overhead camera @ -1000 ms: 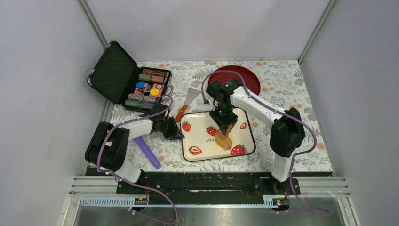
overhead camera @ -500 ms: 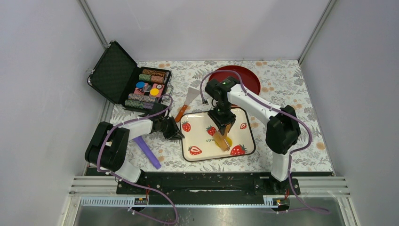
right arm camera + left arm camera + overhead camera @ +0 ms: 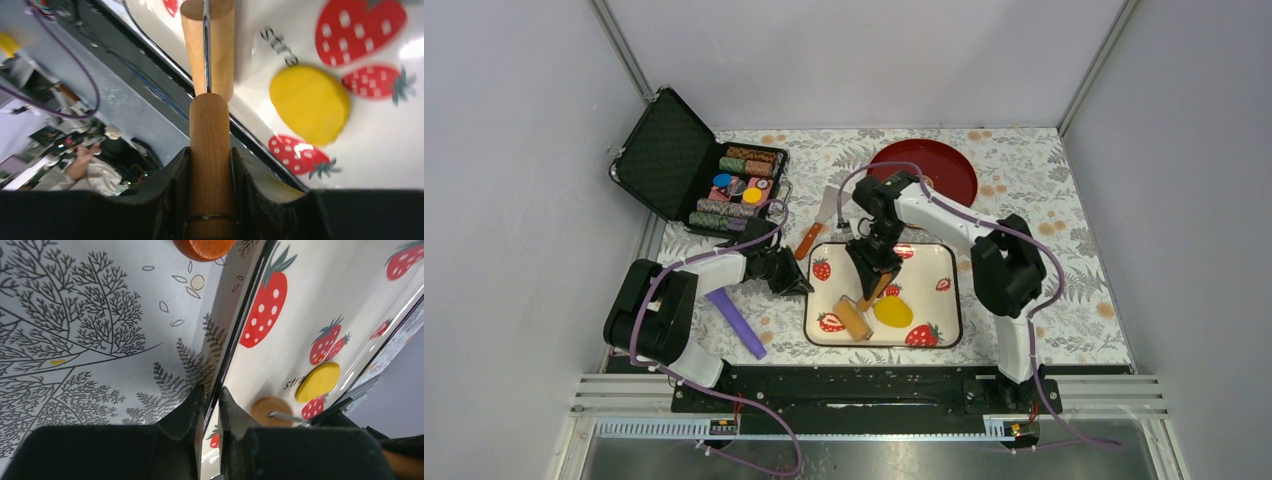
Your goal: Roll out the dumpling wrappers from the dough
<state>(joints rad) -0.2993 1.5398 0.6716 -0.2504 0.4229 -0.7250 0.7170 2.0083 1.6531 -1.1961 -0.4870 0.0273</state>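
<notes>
The top view hides both grips; wrist views show the left gripper (image 3: 210, 397) pinching the tray (image 3: 310, 300) rim, the right gripper (image 3: 210, 152) clamped on the roller (image 3: 220, 45) handle, near the dough (image 3: 310, 102).

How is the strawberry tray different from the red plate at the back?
The tray is a rectangle, white with strawberries; the red plate is round and one colour. The tray holds the yellow dough and the rolling pin; nothing shows on the plate's visible part. The left gripper pinches the tray's edge; no gripper touches the plate. Both lie flat on the table.
</notes>
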